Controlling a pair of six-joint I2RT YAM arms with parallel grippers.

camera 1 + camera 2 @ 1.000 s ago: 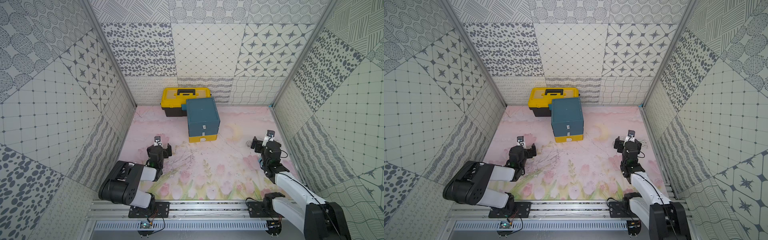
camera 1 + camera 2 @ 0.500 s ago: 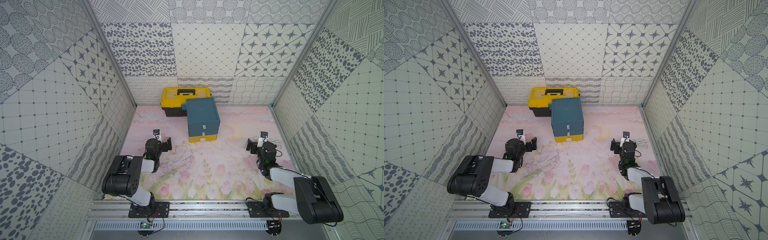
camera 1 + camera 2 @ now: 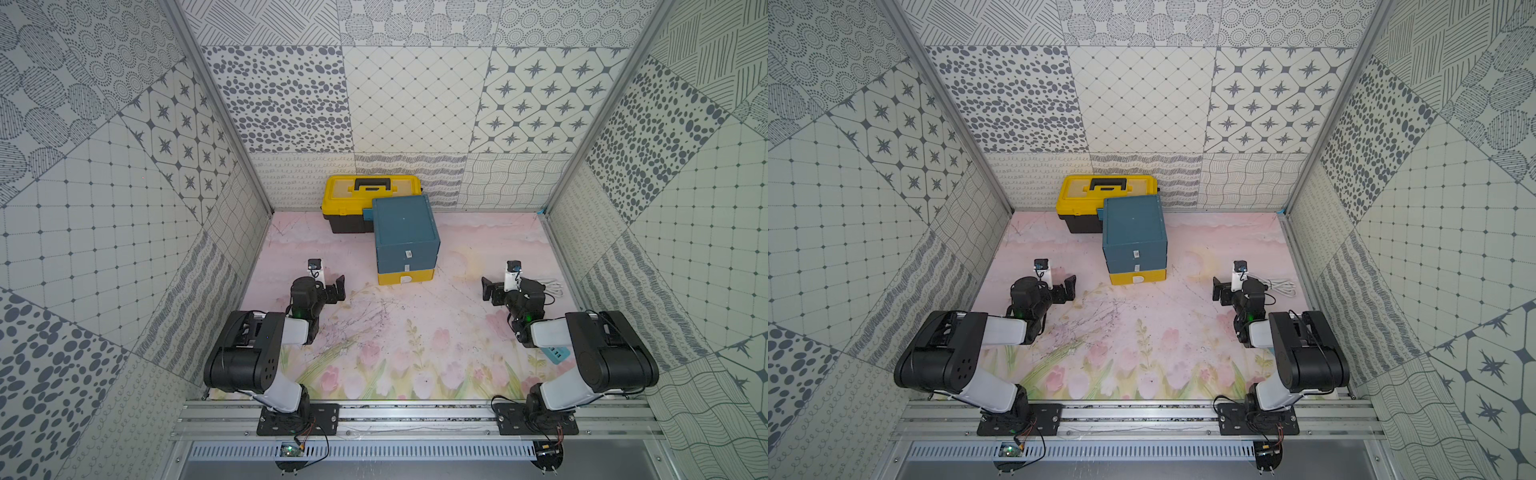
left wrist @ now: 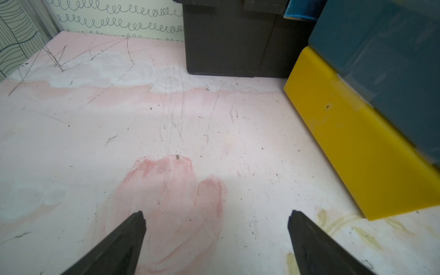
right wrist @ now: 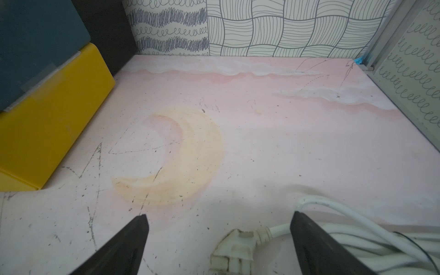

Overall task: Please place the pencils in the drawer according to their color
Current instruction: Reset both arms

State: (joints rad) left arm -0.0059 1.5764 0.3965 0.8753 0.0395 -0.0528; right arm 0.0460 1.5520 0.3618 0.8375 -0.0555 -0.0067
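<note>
A pink, flower-printed counter fills the middle of both top views, scribbled with grey pencil marks.

Two black-and-white arms rise from the rail along the lower edge. Over the last second the right arm, at lower right, has lowered its pincer and moved it a little to the left. The left arm, at lower left, has shifted only a little.

A yellow toolbox stands at upper centre against the back wall. The drawer, a teal cabinet with a yellow lowest tier, touches the toolbox's front. All three tiers are pushed in.

The left pincer has its jaws wide apart with nothing between them, above bare counter to the left of the cabinet. The right pincer is just as wide and empty, to the cabinet's right. A coiled white cable lies on the counter beneath it, untouched.

The pencils appear in no view, neither on the counter nor in either pincer. With the tiers closed and the arms pulled back, the sorting looks finished and the pencils are probably inside, though that cannot be seen.
</note>
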